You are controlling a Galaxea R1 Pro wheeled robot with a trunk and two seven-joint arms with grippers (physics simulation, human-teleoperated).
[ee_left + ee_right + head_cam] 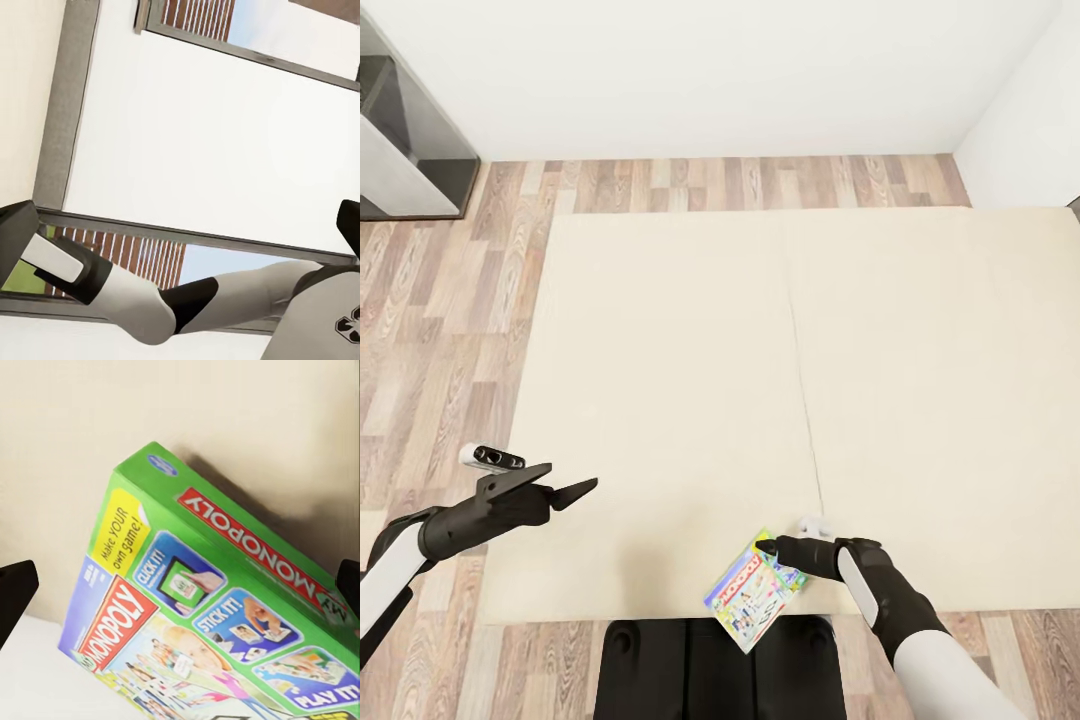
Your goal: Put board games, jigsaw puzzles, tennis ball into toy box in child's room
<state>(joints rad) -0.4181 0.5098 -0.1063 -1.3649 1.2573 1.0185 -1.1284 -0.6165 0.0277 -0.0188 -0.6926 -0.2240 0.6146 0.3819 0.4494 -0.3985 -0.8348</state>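
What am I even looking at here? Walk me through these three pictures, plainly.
It is a simulated two-armed robot. The large picture looks down from its head over a cream bed. The left gripper hovers open and empty above the bed's near left part. The right gripper is at a Monopoly board game lying at the bed's near edge; whether it has gripped the box, I cannot tell. The other two pictures come from cameras near each gripper: the right one looks closely at the game box, the left one at a wall with windows.
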